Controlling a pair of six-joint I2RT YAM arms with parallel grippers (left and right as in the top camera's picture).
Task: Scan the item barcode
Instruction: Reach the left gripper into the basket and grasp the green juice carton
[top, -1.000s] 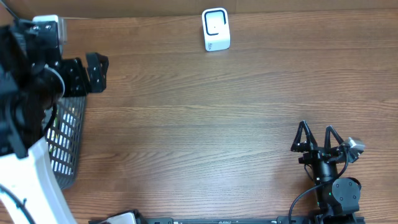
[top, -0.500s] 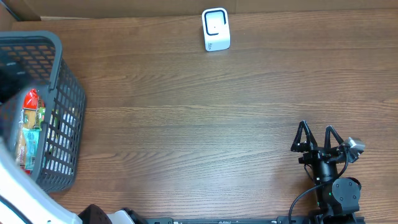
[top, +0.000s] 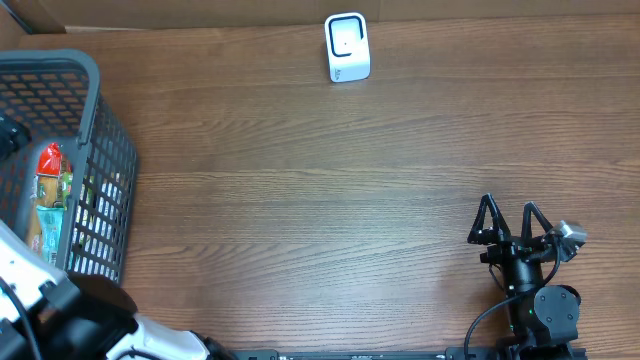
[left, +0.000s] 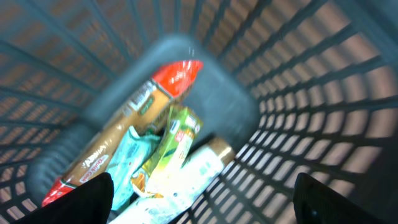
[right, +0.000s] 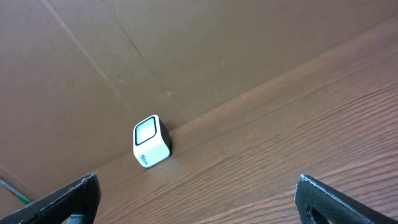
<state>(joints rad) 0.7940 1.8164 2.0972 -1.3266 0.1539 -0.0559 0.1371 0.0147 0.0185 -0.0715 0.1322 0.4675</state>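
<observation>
Table (top: 300, 200) scanner (top: 347, 47): overhead, right wrist only.

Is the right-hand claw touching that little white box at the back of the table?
Apart. The overhead view shows the right gripper near the front edge and the white box at the back, with bare table between them.

Wooden table (top: 300, 200) runs back to a brown cardboard wall (right: 186, 50).
</observation>
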